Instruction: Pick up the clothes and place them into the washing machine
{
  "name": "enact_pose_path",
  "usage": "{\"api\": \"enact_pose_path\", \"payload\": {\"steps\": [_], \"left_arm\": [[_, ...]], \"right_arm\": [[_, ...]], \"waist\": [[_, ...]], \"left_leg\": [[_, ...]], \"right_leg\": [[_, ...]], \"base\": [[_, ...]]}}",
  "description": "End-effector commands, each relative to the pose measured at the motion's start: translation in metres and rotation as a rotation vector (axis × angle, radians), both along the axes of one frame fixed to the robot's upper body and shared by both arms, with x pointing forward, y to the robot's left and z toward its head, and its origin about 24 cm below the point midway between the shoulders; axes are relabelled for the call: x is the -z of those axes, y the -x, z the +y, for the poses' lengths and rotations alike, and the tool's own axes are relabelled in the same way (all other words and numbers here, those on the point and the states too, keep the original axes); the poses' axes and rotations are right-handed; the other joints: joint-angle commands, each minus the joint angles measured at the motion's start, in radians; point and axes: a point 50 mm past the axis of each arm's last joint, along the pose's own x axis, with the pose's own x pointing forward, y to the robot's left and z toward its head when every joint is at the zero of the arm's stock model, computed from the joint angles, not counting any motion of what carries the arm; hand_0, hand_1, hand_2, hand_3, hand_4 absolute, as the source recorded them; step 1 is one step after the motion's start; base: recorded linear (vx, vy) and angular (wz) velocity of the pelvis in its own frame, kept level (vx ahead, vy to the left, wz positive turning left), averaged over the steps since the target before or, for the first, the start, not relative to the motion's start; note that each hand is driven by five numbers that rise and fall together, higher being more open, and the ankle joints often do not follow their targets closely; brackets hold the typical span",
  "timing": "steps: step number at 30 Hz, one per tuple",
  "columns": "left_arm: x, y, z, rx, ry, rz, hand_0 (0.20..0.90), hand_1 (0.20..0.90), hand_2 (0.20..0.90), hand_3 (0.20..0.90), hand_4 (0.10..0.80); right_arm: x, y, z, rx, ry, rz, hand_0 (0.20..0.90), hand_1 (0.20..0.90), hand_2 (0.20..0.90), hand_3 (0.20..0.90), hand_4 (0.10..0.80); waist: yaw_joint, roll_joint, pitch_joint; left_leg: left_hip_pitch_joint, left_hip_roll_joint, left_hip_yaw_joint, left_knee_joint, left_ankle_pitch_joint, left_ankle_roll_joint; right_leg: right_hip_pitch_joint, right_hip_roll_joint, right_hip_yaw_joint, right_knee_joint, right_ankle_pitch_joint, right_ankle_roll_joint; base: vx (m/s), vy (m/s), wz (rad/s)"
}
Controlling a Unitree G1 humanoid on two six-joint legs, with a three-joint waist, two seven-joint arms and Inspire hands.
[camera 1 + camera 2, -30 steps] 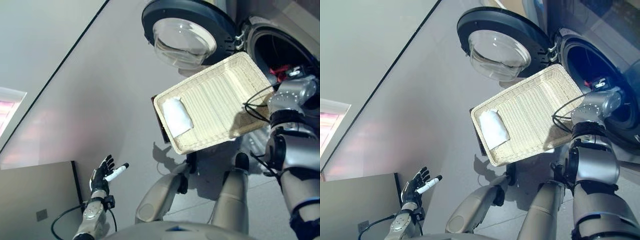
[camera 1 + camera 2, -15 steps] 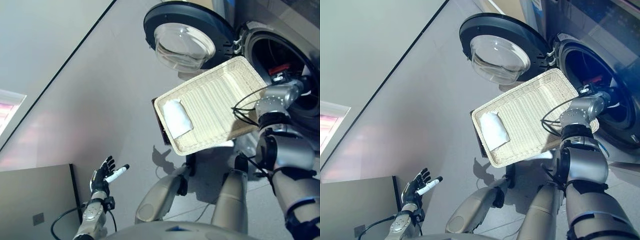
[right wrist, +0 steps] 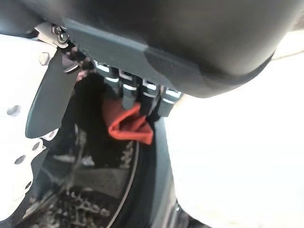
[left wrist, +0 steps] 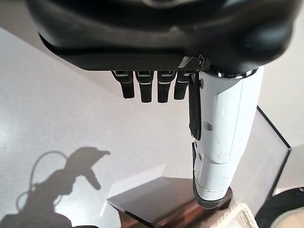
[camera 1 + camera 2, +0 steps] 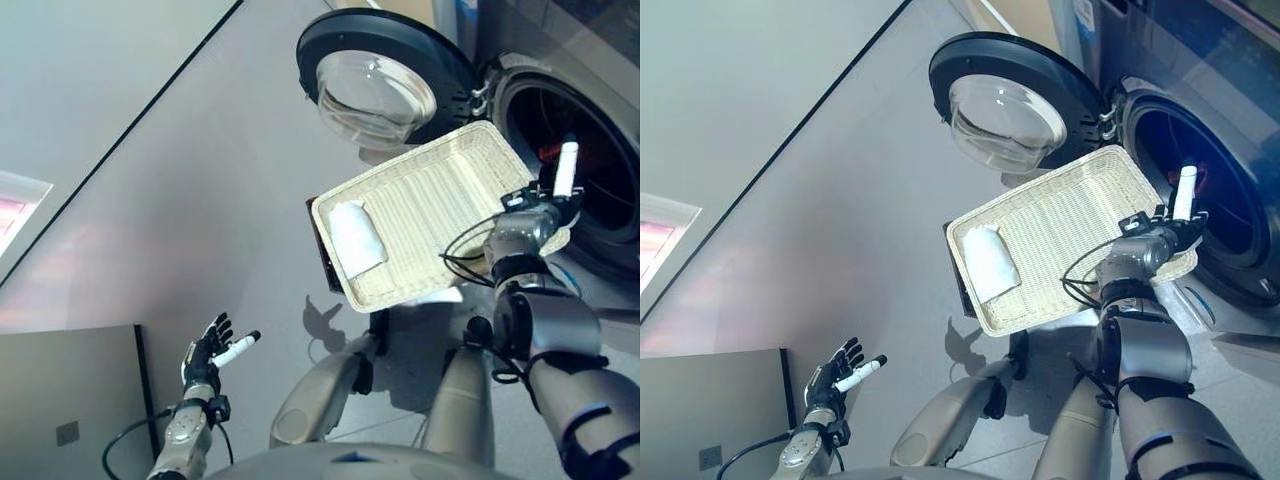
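Nearest to you, your left hand (image 5: pixel 208 350) hangs low over the grey floor (image 5: pixel 200 200), fingers straight and relaxed, white-covered thumb held apart, holding nothing. Well ahead of it and off to its right sits the wicker basket (image 5: pixel 440 205) on a dark stand, tilted in the head views. A folded white cloth (image 5: pixel 355 238) lies in the basket's end closest to that hand; the remaining weave is bare.

Your right hand (image 5: pixel 1160 232) is raised at the basket's far corner, right at the mouth of the washing machine (image 5: pixel 1200 170). Its fingers (image 3: pixel 137 97) are extended and its white thumb stands straight up, so the hand is open and grips nothing. Just past those fingertips, in the right wrist view, a red garment (image 3: pixel 129 127) lies inside the dark drum; you cannot tell whether the fingertips touch it.

Beyond the basket, to the left of your right hand, the machine's round glass door (image 5: pixel 375 85) stands swung wide open.
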Motion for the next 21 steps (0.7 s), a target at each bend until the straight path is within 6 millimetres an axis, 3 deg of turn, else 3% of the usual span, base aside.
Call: {"api": "enact_pose_path", "payload": {"steps": [1, 5, 8, 12, 13, 15, 16, 18, 21], "left_arm": [[-0.008, -0.003, 0.039, -0.047, -0.137, -0.004, 0.900, 0.900, 0.900, 0.900, 0.800], [-0.016, -0.008, 0.043, -0.033, -0.146, -0.043, 0.900, 0.900, 0.900, 0.900, 0.800], [-0.021, -0.012, 0.050, -0.063, -0.145, -0.072, 0.900, 0.900, 0.900, 0.900, 0.800], [-0.023, -0.012, 0.059, -0.119, -0.159, -0.074, 0.900, 0.900, 0.900, 0.900, 0.800], [-0.023, -0.012, 0.059, -0.119, -0.160, -0.075, 0.900, 0.900, 0.900, 0.900, 0.800], [-0.030, -0.016, 0.070, -0.195, -0.156, -0.118, 0.900, 0.900, 0.900, 0.900, 0.800], [-0.030, -0.016, 0.070, -0.195, -0.156, -0.118, 0.900, 0.900, 0.900, 0.900, 0.800], [-0.044, -0.025, 0.078, -0.265, -0.141, -0.210, 0.900, 0.900, 0.900, 0.900, 0.800], [-0.059, -0.034, 0.080, -0.266, -0.150, -0.293, 0.900, 0.900, 0.900, 0.900, 0.800]], "right_arm": [[-0.010, 0.006, -0.023, -0.040, 0.187, 0.166, 0.900, 0.900, 0.900, 0.900, 0.800], [-0.005, 0.000, -0.012, -0.109, 0.222, 0.223, 0.900, 0.900, 0.900, 0.900, 0.800], [-0.002, -0.016, 0.021, -0.296, 0.454, 0.327, 0.900, 0.900, 0.900, 0.900, 0.800], [0.014, -0.020, 0.043, -0.447, 0.718, 0.546, 0.900, 0.900, 0.900, 0.900, 0.800], [0.014, -0.020, 0.043, -0.447, 0.718, 0.546, 0.900, 0.900, 0.900, 0.900, 0.800], [0.016, -0.024, 0.058, -0.501, 0.921, 0.675, 0.900, 0.900, 0.900, 0.900, 0.800], [0.016, -0.025, 0.058, -0.501, 0.921, 0.675, 0.900, 0.900, 0.900, 0.900, 0.800], [0.028, -0.023, 0.072, -0.554, 1.069, 0.759, 0.900, 0.900, 0.900, 0.900, 0.800], [0.041, -0.020, 0.083, -0.600, 1.129, 0.790, 0.900, 0.900, 0.900, 0.900, 0.800]], "waist": [[0.044, -0.021, -0.072], [0.055, -0.029, -0.072], [0.053, -0.053, -0.051], [0.050, -0.098, -0.035], [0.049, -0.098, -0.034], [0.051, -0.133, -0.022], [0.049, -0.133, -0.021], [0.055, -0.176, -0.007], [0.057, -0.203, 0.008]], "left_leg": [[-0.046, -0.040, 0.010, 0.076, -0.096, -0.027], [-0.046, -0.038, 0.008, 0.079, -0.094, -0.028], [-0.051, -0.028, 0.007, 0.089, -0.089, -0.027], [-0.057, -0.020, -0.003, 0.096, -0.083, -0.027], [-0.057, -0.020, -0.004, 0.097, -0.083, -0.027], [-0.059, -0.016, -0.015, 0.094, -0.077, -0.028], [-0.058, -0.016, -0.016, 0.094, -0.077, -0.028], [-0.064, -0.013, -0.032, 0.097, -0.069, -0.030], [-0.064, -0.015, -0.047, 0.101, -0.067, -0.031]], "right_leg": [[0.106, 0.006, -0.038, -0.239, 0.102, -0.020], [0.107, 0.006, -0.041, -0.243, 0.107, -0.021], [0.109, 0.012, -0.045, -0.247, 0.115, -0.022], [0.120, 0.018, -0.058, -0.257, 0.125, -0.025], [0.121, 0.018, -0.058, -0.257, 0.125, -0.025], [0.131, 0.021, -0.077, -0.267, 0.133, -0.026], [0.132, 0.020, -0.077, -0.267, 0.133, -0.026], [0.139, 0.017, -0.104, -0.273, 0.140, -0.025], [0.149, 0.013, -0.123, -0.273, 0.141, -0.024]], "base": [[0.000, 0.000, 0.00], [0.001, -0.002, 0.01], [-0.027, -0.029, 0.00], [-0.027, -0.045, 0.01], [-0.026, -0.056, 0.07], [-0.028, -0.044, 0.13], [-0.034, -0.052, 0.18], [-0.033, -0.055, 0.24], [-0.016, -0.038, 0.20]]}}
